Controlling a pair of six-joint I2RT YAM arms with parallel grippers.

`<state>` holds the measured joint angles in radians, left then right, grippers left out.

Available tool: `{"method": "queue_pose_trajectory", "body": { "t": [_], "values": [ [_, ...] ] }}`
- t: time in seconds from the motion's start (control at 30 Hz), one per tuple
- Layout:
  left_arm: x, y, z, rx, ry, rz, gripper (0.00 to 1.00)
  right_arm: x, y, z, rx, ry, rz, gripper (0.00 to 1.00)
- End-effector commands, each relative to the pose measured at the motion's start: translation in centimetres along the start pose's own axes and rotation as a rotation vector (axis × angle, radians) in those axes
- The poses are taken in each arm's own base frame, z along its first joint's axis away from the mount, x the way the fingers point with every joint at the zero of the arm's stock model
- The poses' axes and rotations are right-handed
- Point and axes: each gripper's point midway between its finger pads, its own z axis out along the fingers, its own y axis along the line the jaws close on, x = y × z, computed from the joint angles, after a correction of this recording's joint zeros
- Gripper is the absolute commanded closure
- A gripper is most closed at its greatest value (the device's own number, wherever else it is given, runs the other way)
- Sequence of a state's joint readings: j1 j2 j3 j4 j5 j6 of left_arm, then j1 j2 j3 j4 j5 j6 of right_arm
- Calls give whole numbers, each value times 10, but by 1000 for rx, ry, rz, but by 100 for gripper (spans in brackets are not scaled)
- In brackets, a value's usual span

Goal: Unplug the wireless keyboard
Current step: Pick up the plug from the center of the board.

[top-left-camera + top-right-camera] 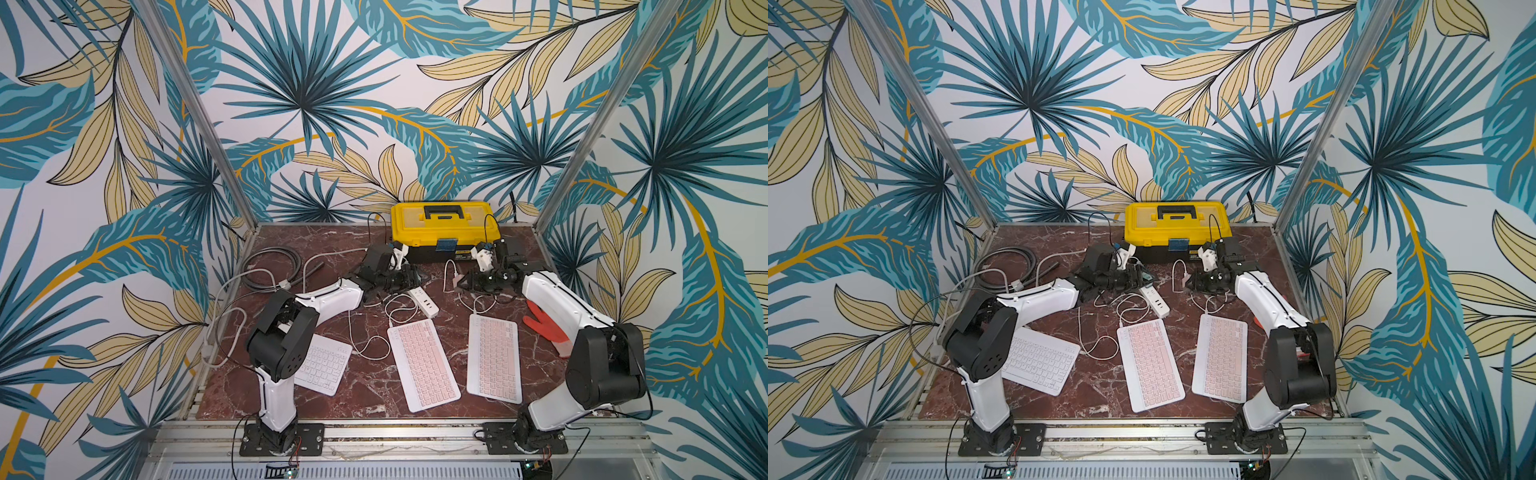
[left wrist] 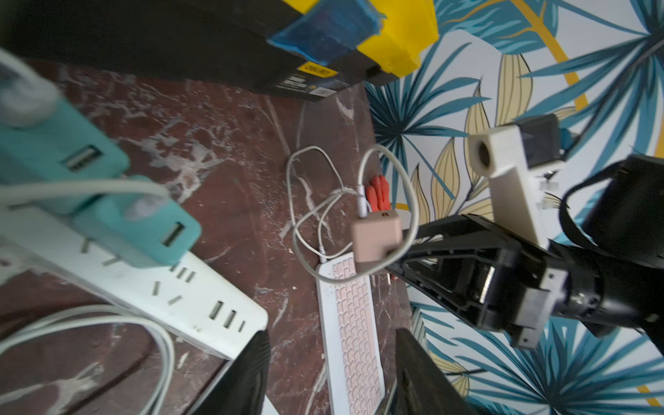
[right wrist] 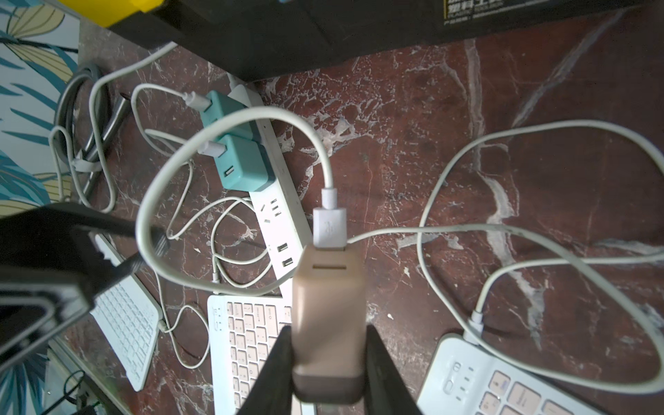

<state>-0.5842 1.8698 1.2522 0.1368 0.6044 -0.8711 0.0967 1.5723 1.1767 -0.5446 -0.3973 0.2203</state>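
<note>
My right gripper [image 3: 329,330] is shut on a beige charger block [image 3: 328,316], held above the table and apart from the white power strip [image 3: 278,201]. A white USB plug [image 3: 329,226] sits in the block. Its cable [image 3: 539,240] loops over to the pink keyboard [image 3: 503,384] on the right. In both top views this gripper [image 1: 463,283] [image 1: 1188,282] hovers in front of the toolbox. My left gripper [image 2: 330,332] is open and holds nothing, with one finger [image 2: 248,366] by the end of the power strip [image 2: 187,294]. The beige block [image 2: 375,235] also shows in the left wrist view.
Two teal chargers [image 3: 239,165] with cables stay plugged into the strip [image 1: 424,302]. A white keyboard [image 1: 322,365] and two pink ones [image 1: 424,365] [image 1: 494,357] lie near the front. A yellow toolbox [image 1: 444,226] stands at the back, a grey cable coil [image 1: 272,266] back left, a red glove [image 1: 548,328] right.
</note>
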Motion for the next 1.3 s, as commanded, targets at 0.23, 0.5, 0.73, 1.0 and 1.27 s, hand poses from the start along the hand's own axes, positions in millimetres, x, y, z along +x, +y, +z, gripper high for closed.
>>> {"method": "queue_pose_trajectory", "body": {
  "t": [0.23, 0.5, 0.73, 1.0, 1.27],
  "values": [
    [44, -61, 12, 138, 148, -1, 43, 0, 14, -13, -88, -96, 88, 90],
    [42, -47, 47, 92, 135, -43, 43, 10, 32, -33, -175, -154, -33, 90],
    [13, -35, 46, 28, 13, -42, 40, 26, 43, -35, -250, -123, -24, 90],
    [-2, -34, 50, 56, 1, -86, 37, 20, 58, -45, -340, -171, -2, 90],
    [1, -26, 57, 66, 33, -142, 37, 19, 70, -53, -416, -212, -38, 90]
  ]
}}
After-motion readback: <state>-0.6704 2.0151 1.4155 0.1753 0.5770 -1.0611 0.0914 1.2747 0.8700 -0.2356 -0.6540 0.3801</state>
